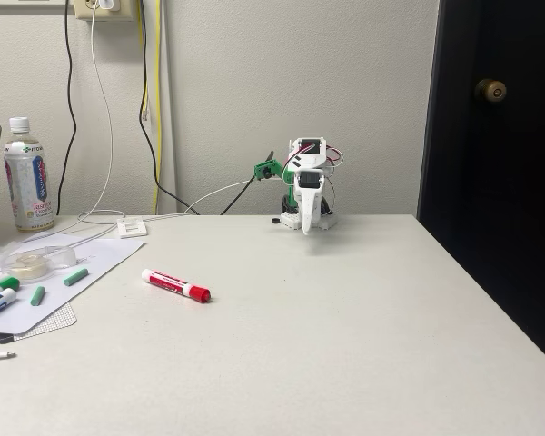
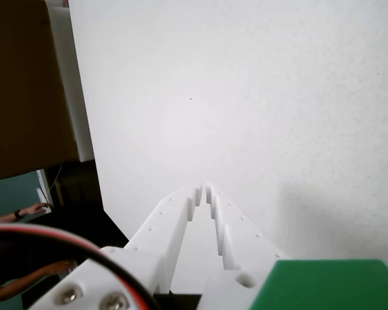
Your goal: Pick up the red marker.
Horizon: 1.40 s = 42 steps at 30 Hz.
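The big, smooth, pale worktop (image 1: pixel 345 345) is flat, so things can lie on it. The small white and green plastic robot arm (image 1: pixel 307 186) sits folded at the far edge, behind the marker, likely resting before it starts. Its two white fingers (image 2: pixel 207 188) are pressed together and hold nothing. The red marker (image 1: pixel 175 285), a thick round stick with a white body, red label and red cap, lies on its side, in front of the arm and off to its left in the fixed view.

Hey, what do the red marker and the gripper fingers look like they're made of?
The red marker looks like smooth plastic: a glossy white barrel with a red label and a red cap. The gripper fingers look like matte white plastic, probably 3D-printed, judging by their blocky, notched edges.
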Available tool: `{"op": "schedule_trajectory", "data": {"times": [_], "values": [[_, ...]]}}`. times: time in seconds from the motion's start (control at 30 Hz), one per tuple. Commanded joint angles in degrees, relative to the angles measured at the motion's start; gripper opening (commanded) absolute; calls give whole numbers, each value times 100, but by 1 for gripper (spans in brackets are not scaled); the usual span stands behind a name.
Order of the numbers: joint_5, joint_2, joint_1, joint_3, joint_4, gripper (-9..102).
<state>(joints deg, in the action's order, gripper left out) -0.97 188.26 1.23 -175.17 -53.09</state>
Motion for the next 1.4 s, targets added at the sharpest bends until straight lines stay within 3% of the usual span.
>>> {"op": "schedule_trajectory", "data": {"times": [0.0, 0.57, 1.37], "values": [[-62, 44, 9, 396, -62, 0], [-185, -141, 158, 1274, -237, 0], [-747, -4430, 712, 6161, -1591, 0]]}}
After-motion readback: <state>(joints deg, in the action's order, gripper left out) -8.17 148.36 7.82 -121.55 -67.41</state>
